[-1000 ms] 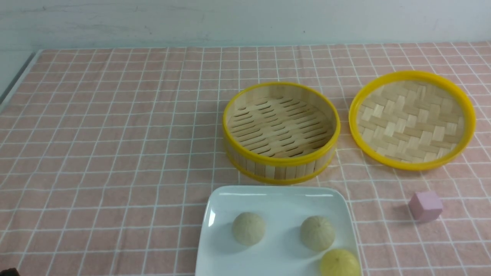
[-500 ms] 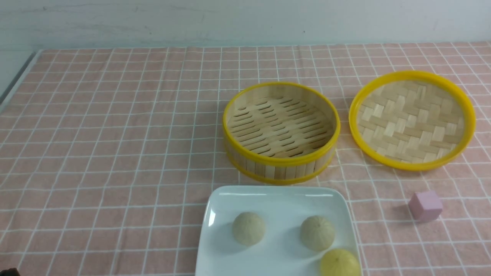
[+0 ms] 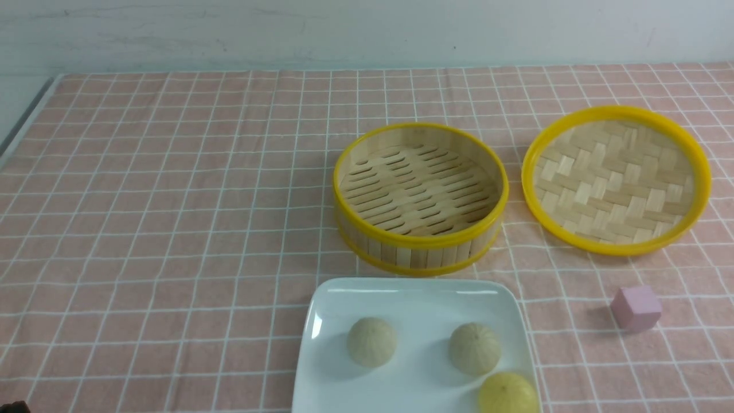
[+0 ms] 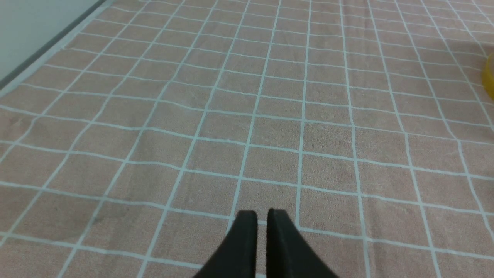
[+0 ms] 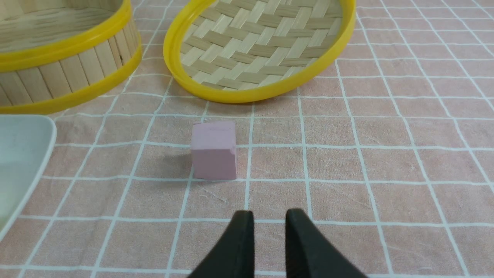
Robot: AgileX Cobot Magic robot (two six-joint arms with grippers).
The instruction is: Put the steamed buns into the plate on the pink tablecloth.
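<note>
The white square plate [image 3: 338, 321] lies on the pink tablecloth [image 3: 172, 201] at the front middle. Three steamed buns sit in it: two pale cream buns [image 3: 371, 342] [image 3: 474, 348] and a lemon yellow bun [image 3: 507, 393] at its near right corner. Neither gripper shows in the front view. In the left wrist view my left gripper [image 4: 262, 213] hovers over bare cloth, its jaws a narrow slit apart and empty. My right gripper [image 5: 269, 213] stands a little open and empty, just short of a pink cube [image 5: 214, 150], with the plate's corner [image 5: 23, 146] off to one side.
A yellow-rimmed bamboo steamer basket [image 3: 420, 198] stands empty behind the plate. Its woven lid [image 3: 616, 179] lies upside down to the right. The pink cube [image 3: 636, 308] sits right of the plate. The cloth's left edge [image 3: 28, 120] meets a grey strip.
</note>
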